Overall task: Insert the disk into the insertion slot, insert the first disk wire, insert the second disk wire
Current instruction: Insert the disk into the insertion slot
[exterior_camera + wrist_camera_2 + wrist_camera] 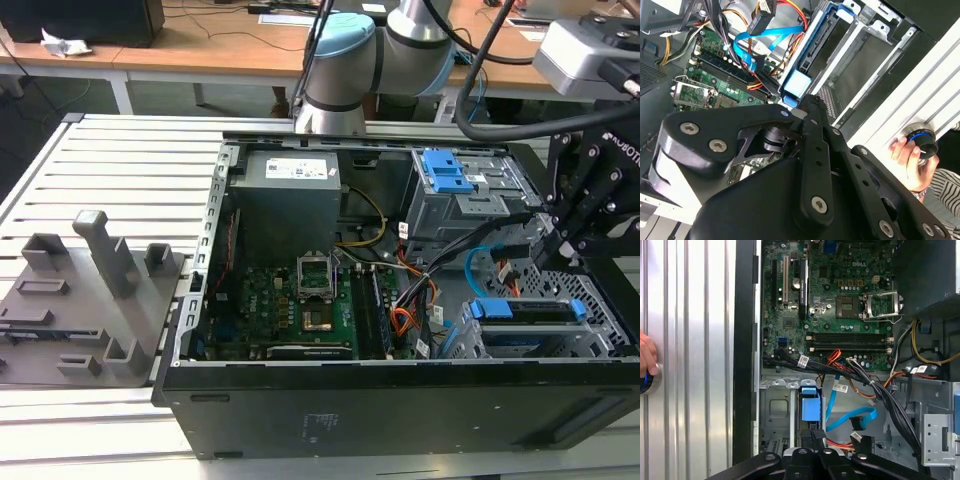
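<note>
A slatted metal table [120,160] carries an open computer case [400,410]. Wooden desks [220,45] stand behind it, and a grey plastic fixture [90,290] lies at the exterior view's left. My gripper [548,255] hangs over the end of the case at the exterior view's right, in the right middle of that frame. In both wrist views my fingers [819,436] are pressed together with nothing seen between them. Their tips are just beside the blue end of the disk [809,407].

The disk stands on edge inside the slot [565,345], the low perforated metal cage in the lower right of the exterior view. Its blue frame runs along the cage's upper edge. The light-blue cable [850,417] loops just beside the cage, between it and the other drive bay. The orange-and-dark wire bundle [762,20] ends in a black plug that hangs near the light-blue cable, apart from the disk. I cannot tell where the blue cable's own plug sits. A person's hand [907,162] rests on a round knob [921,141] on the table beside the case.
</note>
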You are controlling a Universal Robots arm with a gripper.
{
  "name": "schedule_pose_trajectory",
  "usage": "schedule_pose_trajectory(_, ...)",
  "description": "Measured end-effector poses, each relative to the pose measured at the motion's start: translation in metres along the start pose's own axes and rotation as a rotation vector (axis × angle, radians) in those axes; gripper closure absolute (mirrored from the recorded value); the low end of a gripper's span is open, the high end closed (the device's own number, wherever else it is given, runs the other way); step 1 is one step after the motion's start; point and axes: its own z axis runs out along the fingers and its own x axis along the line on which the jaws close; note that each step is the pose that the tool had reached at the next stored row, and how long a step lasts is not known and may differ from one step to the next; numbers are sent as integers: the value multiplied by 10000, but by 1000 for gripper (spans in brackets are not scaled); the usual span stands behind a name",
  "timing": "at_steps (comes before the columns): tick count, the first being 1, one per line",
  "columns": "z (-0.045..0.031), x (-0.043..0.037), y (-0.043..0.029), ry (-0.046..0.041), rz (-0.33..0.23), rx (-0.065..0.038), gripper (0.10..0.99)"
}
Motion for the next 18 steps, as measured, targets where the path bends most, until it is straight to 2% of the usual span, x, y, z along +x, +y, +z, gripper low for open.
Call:
schedule_pose_trajectory(3,0,-29,-53,0,0,-2,980)
schedule_pose_trajectory(7,73,-32,-62,2,0,-4,980)
schedule_pose_trajectory(10,166,-32,-68,4,0,-4,980)
schedule_pose_trajectory(18,337,-32,-77,3,0,-4,980)
